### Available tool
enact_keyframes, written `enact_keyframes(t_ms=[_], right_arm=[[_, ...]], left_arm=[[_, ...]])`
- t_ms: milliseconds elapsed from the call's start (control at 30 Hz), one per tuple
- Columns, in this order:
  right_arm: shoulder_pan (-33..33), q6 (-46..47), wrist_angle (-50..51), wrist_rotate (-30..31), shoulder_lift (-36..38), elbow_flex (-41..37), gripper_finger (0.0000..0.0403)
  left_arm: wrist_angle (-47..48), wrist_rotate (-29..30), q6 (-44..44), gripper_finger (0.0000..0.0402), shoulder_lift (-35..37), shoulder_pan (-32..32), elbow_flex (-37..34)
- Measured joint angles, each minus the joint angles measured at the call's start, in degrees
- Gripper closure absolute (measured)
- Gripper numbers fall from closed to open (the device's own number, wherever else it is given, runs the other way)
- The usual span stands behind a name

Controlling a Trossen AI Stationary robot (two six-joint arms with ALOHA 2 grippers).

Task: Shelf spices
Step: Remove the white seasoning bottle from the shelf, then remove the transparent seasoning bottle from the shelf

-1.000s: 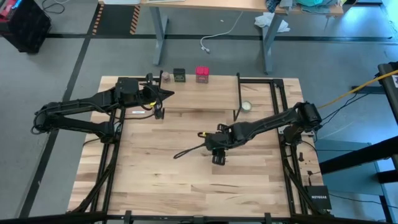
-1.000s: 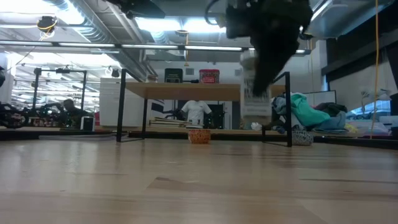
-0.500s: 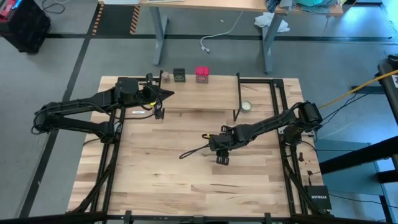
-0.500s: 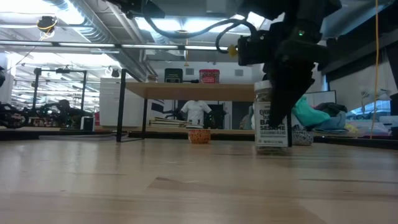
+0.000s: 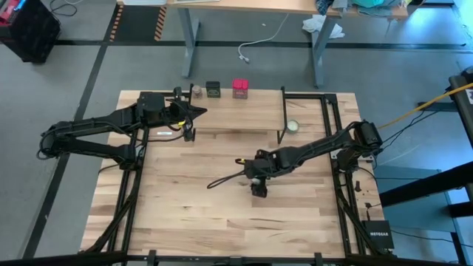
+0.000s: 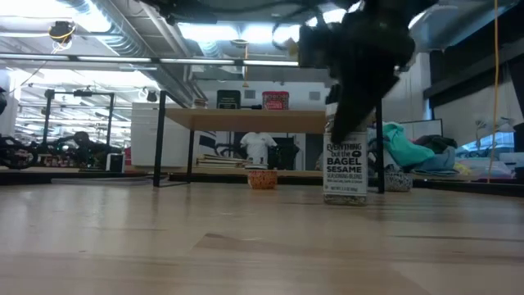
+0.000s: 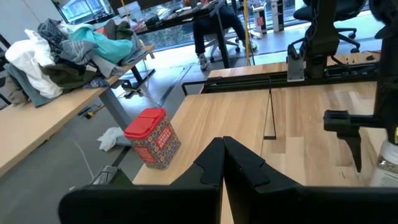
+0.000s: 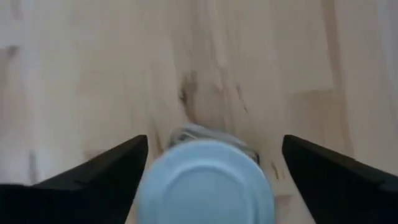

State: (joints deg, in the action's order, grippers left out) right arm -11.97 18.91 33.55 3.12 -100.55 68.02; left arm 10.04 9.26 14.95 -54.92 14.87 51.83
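The clear white-lidded jar (image 6: pixel 345 168) stands upright on its base on the plank tabletop, near its middle. My right gripper (image 5: pixel 257 185) is above it, pointing down, open, with one finger on each side of the white lid (image 8: pixel 205 183). The tan-grey jar (image 5: pixel 196 91), dark tin (image 5: pixel 213 89) and red box (image 5: pixel 240 89) stand along the far edge of the shelf (image 5: pixel 236 118). My left gripper (image 5: pixel 199 111) is shut and hovers over the shelf's left end, with the red box (image 7: pixel 152 138) ahead of it. My right gripper (image 8: pixel 214 140) comes at the jar from above, its fingers (image 8: pixel 112 168) flanking the white lid. A gap shows on one side. On the other side I cannot tell whether the finger touches the lid. The jar rests on the table.
A small round speckled bowl stands on the table just right of the shelf's right legs. The shelf board (image 6: pixel 246 120) stands on thin black legs with open room beneath. Bare planks lie near and left of the jar. Black frame rails run along the table's sides.
My right gripper has brought the white-lidded jar down from the air onto the table, drifting a little right and then back left. The jar, lifted clear a second ago, now stands upright on its base.
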Motion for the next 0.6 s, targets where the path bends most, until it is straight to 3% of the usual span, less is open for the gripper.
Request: enact_keyframes(t_ms=[100, 333, 467, 600], right_arm=[[0.0, -2.0, 2.4, -0.2, 0.0, 3.6, 0.0021], [0.0, -9.3, 15.5, 2.5, 0.0, 15.9, 0.0077], [0.0, -16.0, 23.7, 10.9, 0.0, 24.4, 0.0095], [0.4, -23.9, 32.1, 24.3, 0.0, 33.3, 0.0096]], left_arm=[[-0.1, 0.0, 0.0, 0.0400, 0.0, 0.0, 0.0], [-2.4, 1.0, 1.9, 0.0399, 0.0, 0.0, 0.0], [-3.5, 3.0, 3.0, 0.0372, 0.0, 0.0, 0.0], [0.1, 5.2, 5.6, 0.0298, 0.0, 0.1, 0.0]])
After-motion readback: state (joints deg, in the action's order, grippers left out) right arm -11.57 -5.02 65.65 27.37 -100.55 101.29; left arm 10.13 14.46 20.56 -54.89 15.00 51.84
